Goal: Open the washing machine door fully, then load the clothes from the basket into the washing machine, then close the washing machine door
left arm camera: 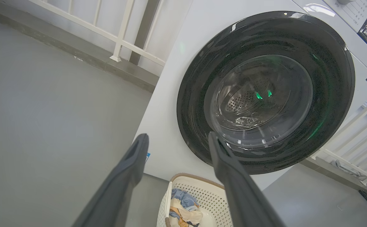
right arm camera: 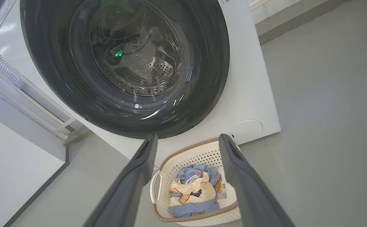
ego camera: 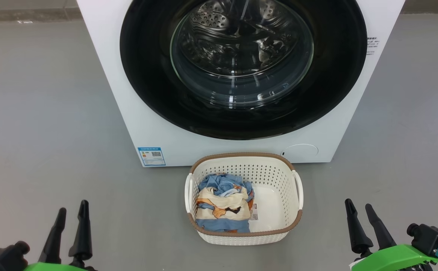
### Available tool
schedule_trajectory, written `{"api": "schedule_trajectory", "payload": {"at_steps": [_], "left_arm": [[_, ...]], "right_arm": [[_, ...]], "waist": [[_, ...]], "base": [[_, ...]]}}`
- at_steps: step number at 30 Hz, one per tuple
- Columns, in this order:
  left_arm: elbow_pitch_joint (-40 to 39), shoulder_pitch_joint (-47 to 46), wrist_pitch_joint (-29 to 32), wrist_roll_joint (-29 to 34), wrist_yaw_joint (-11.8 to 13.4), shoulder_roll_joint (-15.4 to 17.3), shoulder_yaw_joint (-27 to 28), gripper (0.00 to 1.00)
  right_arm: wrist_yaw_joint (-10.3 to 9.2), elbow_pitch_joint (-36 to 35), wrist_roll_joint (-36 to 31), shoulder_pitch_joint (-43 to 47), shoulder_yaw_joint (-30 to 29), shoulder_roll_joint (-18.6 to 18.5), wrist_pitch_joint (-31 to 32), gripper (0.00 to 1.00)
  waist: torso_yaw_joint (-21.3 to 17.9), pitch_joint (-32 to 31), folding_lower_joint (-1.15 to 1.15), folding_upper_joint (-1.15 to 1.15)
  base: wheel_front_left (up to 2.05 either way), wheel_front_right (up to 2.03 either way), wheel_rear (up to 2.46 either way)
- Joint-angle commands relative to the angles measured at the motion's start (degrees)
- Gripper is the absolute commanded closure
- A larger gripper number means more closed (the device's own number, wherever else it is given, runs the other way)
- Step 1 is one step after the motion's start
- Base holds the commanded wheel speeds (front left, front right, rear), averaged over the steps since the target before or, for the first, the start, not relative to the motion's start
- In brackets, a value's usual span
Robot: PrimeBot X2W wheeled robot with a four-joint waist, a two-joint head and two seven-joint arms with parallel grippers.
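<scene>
One washing machine door (ego camera: 241, 67), black ring w/ glass bowl, shut flush on front of white washing machine (ego camera: 128, 113). One basket (ego camera: 241, 155) on grey floor (ego camera: 34, 131) just in front of machine, below door; clothes (ego camera: 224, 205) bundled in its left half. Left gripper (ego camera: 73, 206) at lower left, right gripper (ego camera: 358, 203) at lower right: both jaws wide, empty, well apart from basket.

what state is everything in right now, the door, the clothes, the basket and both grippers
washing machine door: shut, flat against the washing machine
clothes: bundled in the basket, not yet loaded
basket: upright on the floor in front of the machine
left gripper: jaws open, holding nothing
right gripper: jaws open, holding nothing
</scene>
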Motion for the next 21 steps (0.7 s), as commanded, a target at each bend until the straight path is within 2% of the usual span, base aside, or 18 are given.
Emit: {"api": "schedule_trajectory", "payload": {"at_steps": [1,21], "left_arm": [[-1.79,-0.46,-0.86,1.76,-0.17,1.77,1.36,0.00],[-2.48,-0.45,-4.06,14.24,-0.21,3.64,0.17,0.00]], "right_arm": [[0.07,-1.68,-1.69,-2.14,0.93,-0.44,-0.80,0.00],[0.08,-2.84,-14.24,-1.48,0.14,-0.44,-4.12,0.00]], "waist": [[-0.04,0.05,0.00,0.00],[-0.42,0.38,0.00,0.00]], "base": [[0.00,0.00,0.00],[0.00,0.00,0.00]]}}
